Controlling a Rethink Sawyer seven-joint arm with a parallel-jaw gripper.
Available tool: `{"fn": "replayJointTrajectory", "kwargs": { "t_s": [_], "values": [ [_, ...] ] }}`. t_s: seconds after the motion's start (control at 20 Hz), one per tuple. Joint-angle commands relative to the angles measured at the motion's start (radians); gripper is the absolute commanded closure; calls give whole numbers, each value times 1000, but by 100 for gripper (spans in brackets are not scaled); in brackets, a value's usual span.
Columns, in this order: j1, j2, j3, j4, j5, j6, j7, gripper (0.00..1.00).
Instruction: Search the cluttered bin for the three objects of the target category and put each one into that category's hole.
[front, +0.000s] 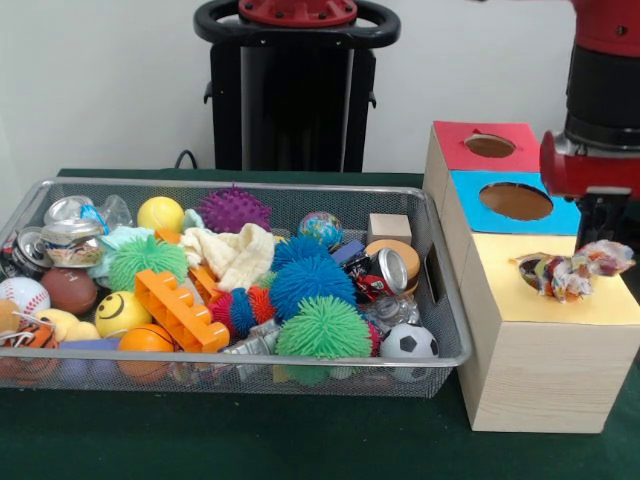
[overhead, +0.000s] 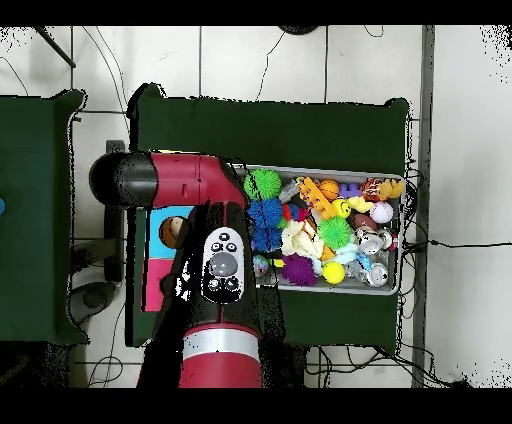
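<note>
The wire mesh bin (front: 250, 186) sits on the left of the green table, full of toys; it also shows in the overhead view (overhead: 398, 262). One spotted cloth piece (front: 572, 270) lies bunched over the yellow-surrounded hole (front: 524, 263) on the pale wooden box (front: 540, 370). My gripper (front: 606, 232) hangs just above that cloth, at the frame's right edge. I cannot tell whether it touches the cloth. No other spotted cloth shows in the bin. In the overhead view my arm (overhead: 215, 260) hides the gripper and the yellow hole.
The blue-surrounded hole (front: 515, 201) and the red-surrounded hole (front: 489, 146) lie behind the yellow one. The bin holds a plain cream cloth (front: 236, 256), a mint-green cloth (front: 124, 238), spiky balls (front: 310, 282), an orange brick (front: 178, 310) and a small football (front: 408, 343).
</note>
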Motion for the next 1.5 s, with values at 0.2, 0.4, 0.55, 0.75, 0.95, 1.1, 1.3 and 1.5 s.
{"fn": "replayJointTrajectory", "kwargs": {
  "t_s": [0.2, 0.4, 0.55, 0.75, 0.95, 1.1, 1.3, 1.5],
  "values": [
    [8, 138, 11, 2, -30, -100, 161, 100],
    [51, 155, -36, 4, -11, -124, 241, 100],
    [77, 168, -63, 1, 6, -131, 279, 100],
    [81, 201, -69, -28, 32, -114, 279, 100],
    [118, 187, -146, -58, 23, 26, 285, 100],
    [129, 140, -191, -52, 16, 135, 270, 100],
    [127, 55, -225, -32, 5, 213, 217, 100],
    [122, 29, -237, -44, 3, 246, 195, 100]
  ]
}}
